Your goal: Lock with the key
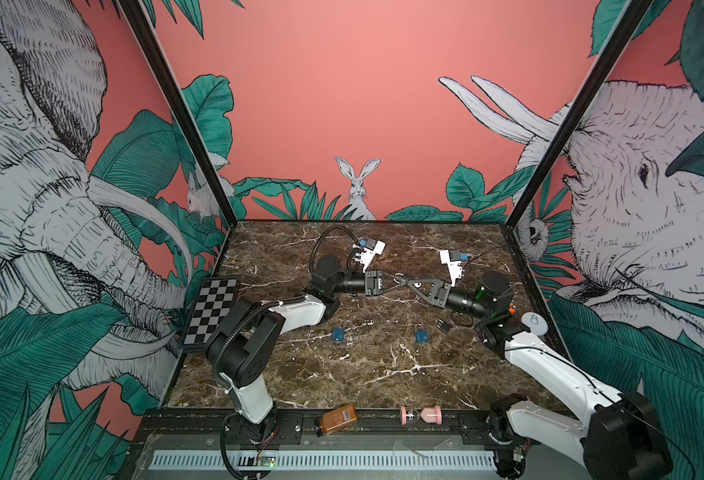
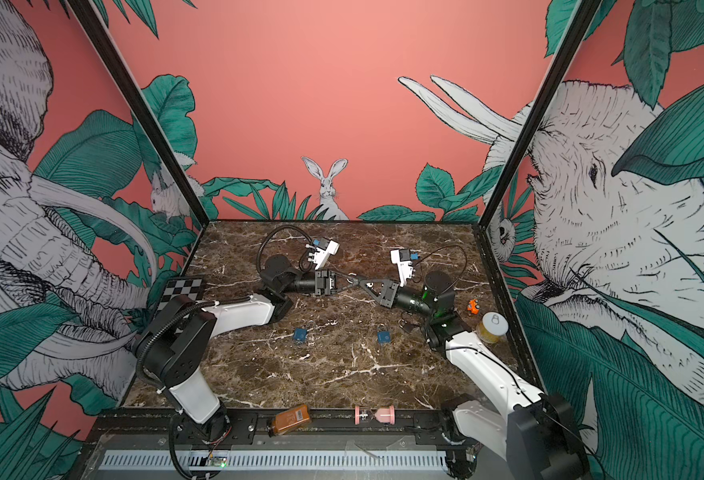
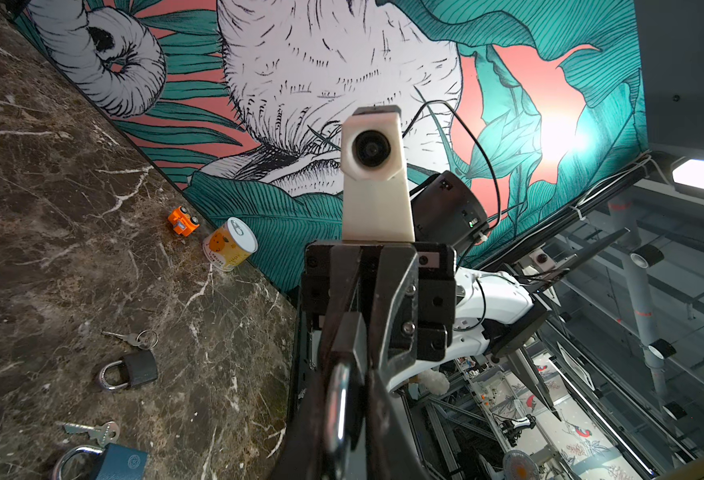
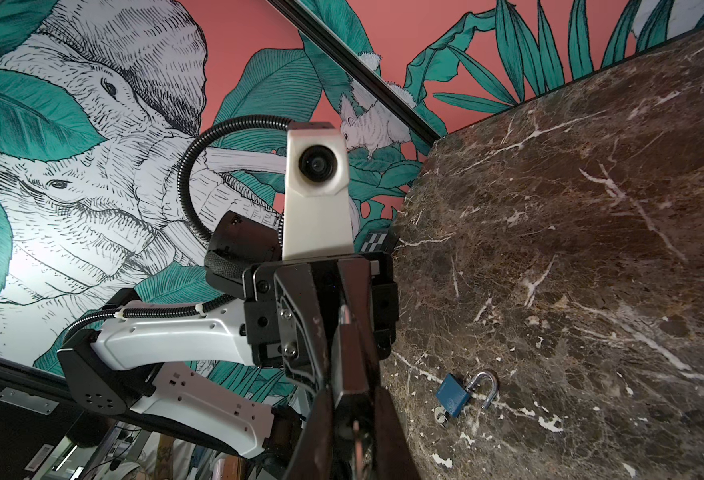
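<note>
1. Both arms meet nose to nose above the middle of the marble table (image 1: 383, 374). The dark padlock (image 3: 351, 338) hangs between them, clear of the surface.
2. Over to the right gripper (image 1: 409, 284): its jaws are pinched almost together on the key at the base of the padlock, and the hold looks firm.
3. Now the left gripper (image 1: 396, 284): its fingers sit close on either side of the silver shackle (image 3: 337, 409). Whether they clamp it or only bracket it, I cannot tell.
4. Where is the key? It sits at the base of the body, perhaps in its hole, but it is too blurred to call. A ringed key (image 3: 132, 337) lies on the table beside a second dark padlock (image 3: 130, 372).
5. My read is that this is the closing step. The next move calls for a straight push of shackle into body with the right side braced, then a turn of the key.
</note>
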### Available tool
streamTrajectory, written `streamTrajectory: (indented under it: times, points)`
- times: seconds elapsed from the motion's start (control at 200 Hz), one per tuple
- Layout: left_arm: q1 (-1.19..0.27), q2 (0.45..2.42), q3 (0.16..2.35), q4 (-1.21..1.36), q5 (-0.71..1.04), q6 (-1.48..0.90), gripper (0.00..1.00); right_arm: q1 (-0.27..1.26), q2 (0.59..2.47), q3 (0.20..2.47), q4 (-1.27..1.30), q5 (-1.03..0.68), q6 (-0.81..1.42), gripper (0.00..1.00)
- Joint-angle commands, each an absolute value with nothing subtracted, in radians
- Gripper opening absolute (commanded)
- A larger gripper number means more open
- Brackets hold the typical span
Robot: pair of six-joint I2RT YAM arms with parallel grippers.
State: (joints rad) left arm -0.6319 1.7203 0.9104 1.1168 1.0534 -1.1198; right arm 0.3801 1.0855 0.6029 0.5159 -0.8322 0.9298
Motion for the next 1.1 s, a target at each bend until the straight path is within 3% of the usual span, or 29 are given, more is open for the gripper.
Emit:
streamTrajectory:
  times: [0.0,0.095,0.21,0.27,1.095]
  points:
    - [-0.661,1.693,0.946,1.131,1.077,-1.097,0.02,0.387,1.062,0.645,0.512,-0.863,0.899,0.00]
    - [-0.663,1.697,0.947,1.133,1.065,-1.096,0.00,0.385,1.040,0.640,0.498,-0.839,0.895,0.00]
    - [-0.661,1.696,0.936,1.158,1.046,-1.096,0.00,0.369,1.003,0.636,0.463,-0.827,0.890,0.25]
    - [-0.661,1.698,0.936,1.163,1.044,-1.095,0.00,0.356,0.983,0.634,0.442,-0.827,0.894,0.31]
    - [-0.658,1.717,0.969,1.198,1.047,-1.142,0.00,0.319,0.888,0.554,0.458,-0.858,0.952,0.24]
